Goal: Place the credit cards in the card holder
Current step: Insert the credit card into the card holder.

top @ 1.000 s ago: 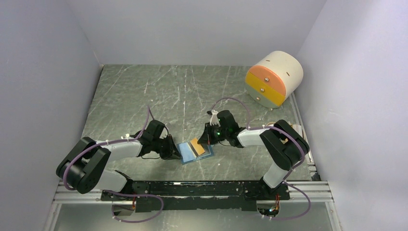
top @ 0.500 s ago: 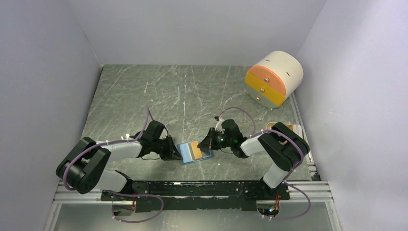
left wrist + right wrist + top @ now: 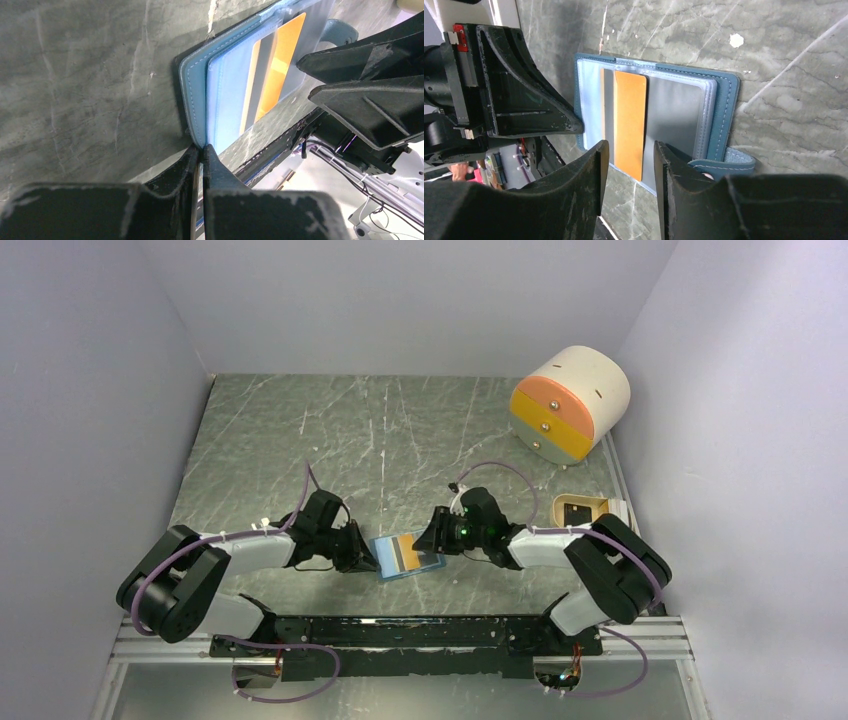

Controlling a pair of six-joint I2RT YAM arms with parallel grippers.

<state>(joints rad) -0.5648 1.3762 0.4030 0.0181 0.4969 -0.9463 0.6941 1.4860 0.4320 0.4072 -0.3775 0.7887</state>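
Watching from above, I see the open blue folding card holder (image 3: 405,558) at six o'clock on the grey marbled desk (image 3: 300,440), left gripper (image 3: 362,554) at its nine, right gripper (image 3: 430,538) at its three. Left wrist: that gripper is pinched onto the holder's edge. Right wrist: gripper narrowly parted, empty, straddling the thin orange credit card (image 3: 630,115) in its clear sleeve (image 3: 589,95). My worry: a crooked push buckles the sleeve or tugs the holder free.

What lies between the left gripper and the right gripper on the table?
The open card holder, with an orange card inside it; the top external view shows this best.
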